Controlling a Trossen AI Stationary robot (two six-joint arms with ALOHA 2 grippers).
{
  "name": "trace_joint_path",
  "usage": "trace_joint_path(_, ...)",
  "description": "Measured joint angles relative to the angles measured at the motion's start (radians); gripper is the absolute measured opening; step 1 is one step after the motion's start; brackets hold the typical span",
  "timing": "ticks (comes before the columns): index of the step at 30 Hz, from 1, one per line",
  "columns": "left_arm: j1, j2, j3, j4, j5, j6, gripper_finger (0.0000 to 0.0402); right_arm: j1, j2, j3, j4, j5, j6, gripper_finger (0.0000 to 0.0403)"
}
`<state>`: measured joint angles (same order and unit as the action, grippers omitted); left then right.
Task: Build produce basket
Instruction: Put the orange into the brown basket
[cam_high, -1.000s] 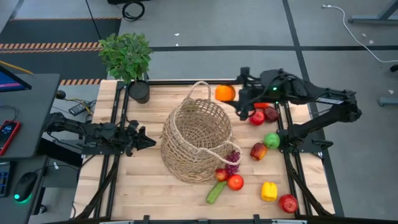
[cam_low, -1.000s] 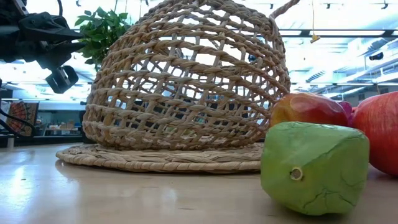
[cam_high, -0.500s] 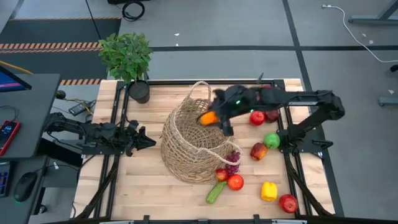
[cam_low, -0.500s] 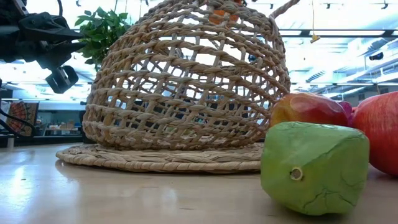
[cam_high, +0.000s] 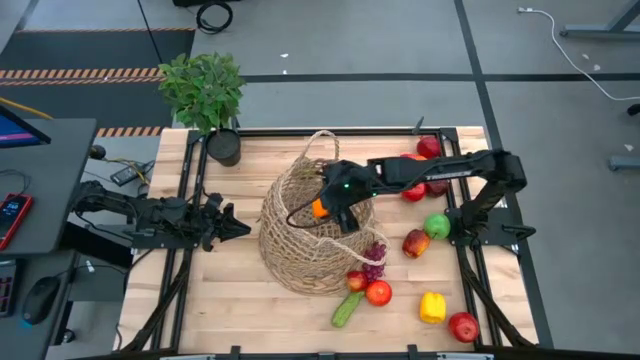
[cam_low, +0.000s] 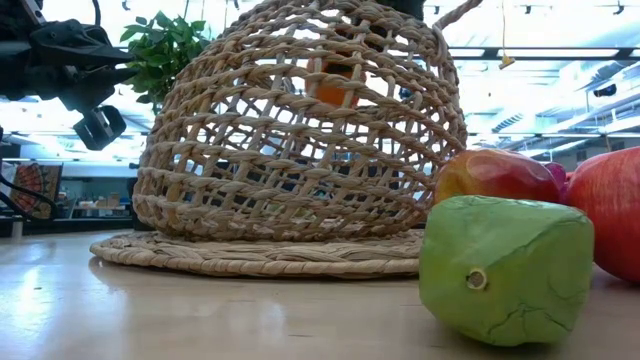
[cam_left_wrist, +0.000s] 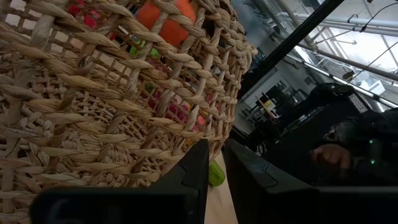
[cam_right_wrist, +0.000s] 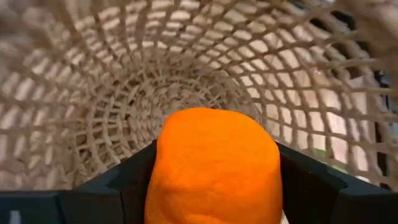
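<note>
The tan wicker basket (cam_high: 312, 228) stands mid-table. My right gripper (cam_high: 324, 205) reaches into its mouth from the right, shut on the orange (cam_high: 318, 209). The orange also shows through the weave in the low view (cam_low: 335, 85) and fills the right wrist view (cam_right_wrist: 214, 162). More produce lies to the right of the basket: red apples (cam_high: 378, 292), a green apple (cam_high: 437, 226), purple grapes (cam_high: 374, 256), a cucumber (cam_high: 347, 308) and a yellow pepper (cam_high: 432, 307). My left gripper (cam_high: 240, 226) waits shut, level, just left of the basket. My right gripper pinches the orange by two opposite sides (cam_right_wrist: 163, 168) between its two fingers (cam_right_wrist: 134, 177). The fingers slant down into the basket from the table's right side. The orange hangs clear inside the basket, high above its woven bottom (cam_right_wrist: 124, 106).
A potted leafy plant (cam_high: 204, 92) stands at the far left corner. A desk with a phone (cam_high: 12, 215) and a mouse sits beyond the table's left edge. Bare wood lies along the near left (cam_high: 200, 310).
My right gripper has carried the orange from the far right of the table, toward the left and down, into the basket's mouth. It has tipped to point more steeply downward. The orange now sits within the weave in the low view.
</note>
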<state>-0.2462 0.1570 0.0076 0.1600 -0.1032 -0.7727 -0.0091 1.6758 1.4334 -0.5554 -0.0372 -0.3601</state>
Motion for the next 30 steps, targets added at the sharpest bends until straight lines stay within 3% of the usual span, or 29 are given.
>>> trace_joint_path(20,0.000,0.000,0.000,0.000,0.000,0.000,0.0060,-0.005,0.121,0.000,0.049,-0.063,-0.001,0.0280)
trace_joint_path(30,0.000,0.000,0.000,-0.001,0.000,0.000,0.0059,-0.022,0.125,0.000,-0.003,-0.015,0.009,0.0280)
